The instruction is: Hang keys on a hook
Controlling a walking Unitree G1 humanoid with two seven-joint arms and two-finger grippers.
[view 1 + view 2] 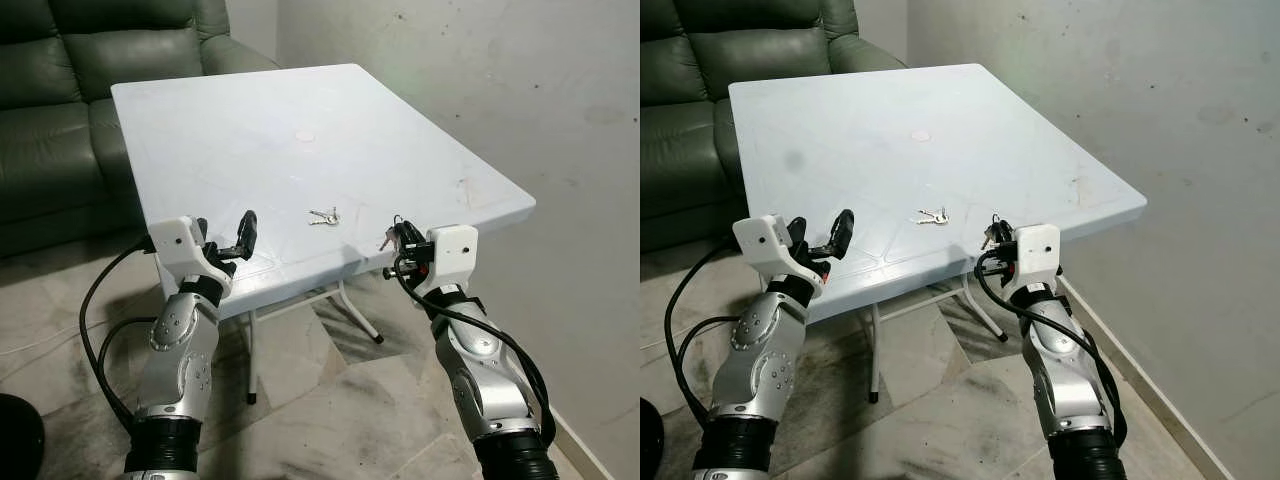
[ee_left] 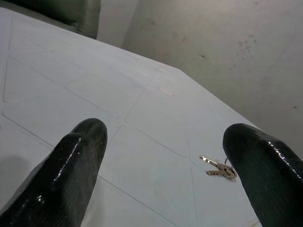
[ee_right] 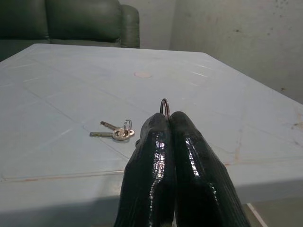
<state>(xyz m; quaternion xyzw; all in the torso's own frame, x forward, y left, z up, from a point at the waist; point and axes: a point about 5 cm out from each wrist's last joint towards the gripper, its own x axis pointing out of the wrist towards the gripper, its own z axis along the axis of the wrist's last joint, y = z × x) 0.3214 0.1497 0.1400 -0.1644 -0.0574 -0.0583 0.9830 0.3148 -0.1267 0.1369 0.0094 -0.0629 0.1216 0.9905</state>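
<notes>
Even, soft indoor light, no hard shadows. Pale table (image 1: 250, 130) reads bright, near washed out, little surface contrast. Sofa (image 1: 60, 110) dark, low detail. Head views sharp, no motion blur. Wrist views: claw fingers (image 2: 71, 175) glossy with specular streaks, close-up soft.

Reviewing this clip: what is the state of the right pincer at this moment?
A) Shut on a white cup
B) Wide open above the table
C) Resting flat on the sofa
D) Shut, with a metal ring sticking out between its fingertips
D: in the right wrist view the right pincer has its fingers pressed together with a key ring poking up at the tips, while another set of keys lies on the table.
</notes>
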